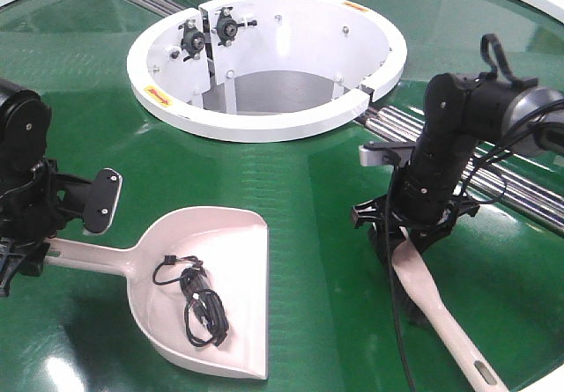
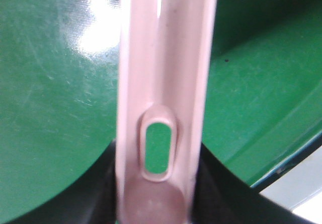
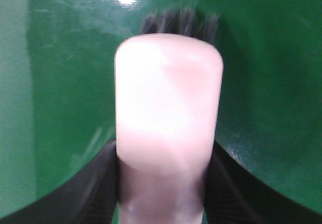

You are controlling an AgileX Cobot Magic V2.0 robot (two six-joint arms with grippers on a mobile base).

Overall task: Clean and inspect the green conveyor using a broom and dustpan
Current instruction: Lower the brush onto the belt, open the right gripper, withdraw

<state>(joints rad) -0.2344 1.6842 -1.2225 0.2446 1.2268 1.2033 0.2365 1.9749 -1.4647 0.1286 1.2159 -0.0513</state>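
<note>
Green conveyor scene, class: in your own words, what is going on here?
The left gripper holds the dustpan by its handle, the pan lying on the green conveyor with a tangled black cable inside. The right gripper grips the broom, bristles down toward the belt, apart from the pan.

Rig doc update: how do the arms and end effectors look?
Both arms black, rounded joints. Right arm: grey upper link, silver wrist bracket, loose black cables. Left arm: flat black plate with screws. Left end effector and right end effector: black fingers.
</note>
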